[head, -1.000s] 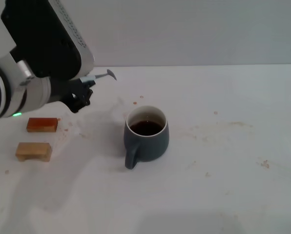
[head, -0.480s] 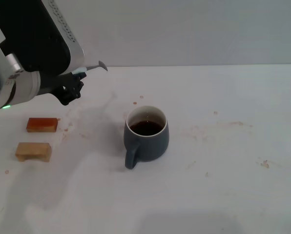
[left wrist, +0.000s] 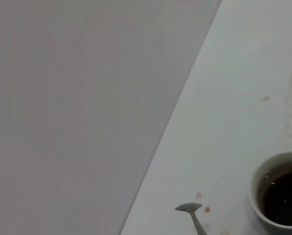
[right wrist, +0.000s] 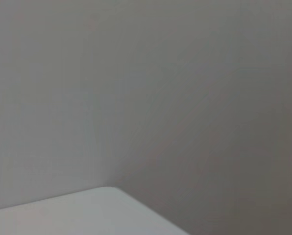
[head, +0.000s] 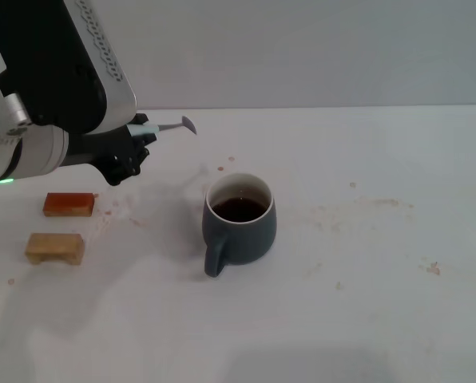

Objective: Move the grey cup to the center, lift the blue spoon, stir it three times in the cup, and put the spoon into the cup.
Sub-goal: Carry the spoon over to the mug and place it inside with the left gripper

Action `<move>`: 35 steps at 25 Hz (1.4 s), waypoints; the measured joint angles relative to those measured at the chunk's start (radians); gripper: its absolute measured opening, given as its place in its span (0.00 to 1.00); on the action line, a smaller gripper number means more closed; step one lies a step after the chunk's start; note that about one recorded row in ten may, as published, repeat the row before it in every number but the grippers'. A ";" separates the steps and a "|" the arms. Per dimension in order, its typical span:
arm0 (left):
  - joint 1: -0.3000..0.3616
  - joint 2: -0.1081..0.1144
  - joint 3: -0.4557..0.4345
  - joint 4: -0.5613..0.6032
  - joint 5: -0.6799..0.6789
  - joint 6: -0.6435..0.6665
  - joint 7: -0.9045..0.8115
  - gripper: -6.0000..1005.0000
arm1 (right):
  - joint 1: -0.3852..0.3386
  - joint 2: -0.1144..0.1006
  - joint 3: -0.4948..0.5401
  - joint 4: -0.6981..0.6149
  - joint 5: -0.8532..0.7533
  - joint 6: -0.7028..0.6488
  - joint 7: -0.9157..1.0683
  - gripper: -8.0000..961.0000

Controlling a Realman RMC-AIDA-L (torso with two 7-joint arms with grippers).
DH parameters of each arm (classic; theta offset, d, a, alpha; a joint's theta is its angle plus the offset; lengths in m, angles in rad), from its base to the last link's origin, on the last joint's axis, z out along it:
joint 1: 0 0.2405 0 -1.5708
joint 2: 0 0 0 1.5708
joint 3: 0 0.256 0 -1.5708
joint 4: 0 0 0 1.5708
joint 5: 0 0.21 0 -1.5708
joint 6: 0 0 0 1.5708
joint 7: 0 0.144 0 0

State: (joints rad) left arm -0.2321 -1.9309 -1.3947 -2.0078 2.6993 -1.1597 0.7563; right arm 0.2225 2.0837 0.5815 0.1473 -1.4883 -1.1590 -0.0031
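The grey cup point(head: 239, 222) stands near the middle of the white table, handle toward the front, dark liquid inside; it also shows in the left wrist view point(left wrist: 279, 197). My left gripper point(head: 136, 140) hangs above the table to the cup's left and farther back, shut on the blue spoon point(head: 164, 126). The spoon's pale handle is in the fingers and its grey bowl points right, toward the cup but apart from it. The left wrist view shows the spoon's bowl point(left wrist: 189, 209) over the table. My right gripper is out of view.
An orange-red block point(head: 69, 204) and a tan wooden block point(head: 55, 247) lie at the left of the table point(head: 366, 303). Small brown stains dot the surface near the cup. A grey wall stands behind the table's far edge.
The left arm with the spoon drew back to the left and up, then came back right and slightly down. The cup has not moved.
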 joint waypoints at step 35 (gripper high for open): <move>-0.075 0.106 0.049 0.048 -0.240 -0.045 0.091 0.18 | -0.039 0.004 0.001 0.053 0.097 -0.204 -0.127 0.01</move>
State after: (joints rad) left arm -0.3072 -1.8253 -1.3462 -1.9598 2.4595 -1.2046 0.8468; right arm 0.1831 2.0877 0.5820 0.2002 -1.3910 -1.3628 -0.1302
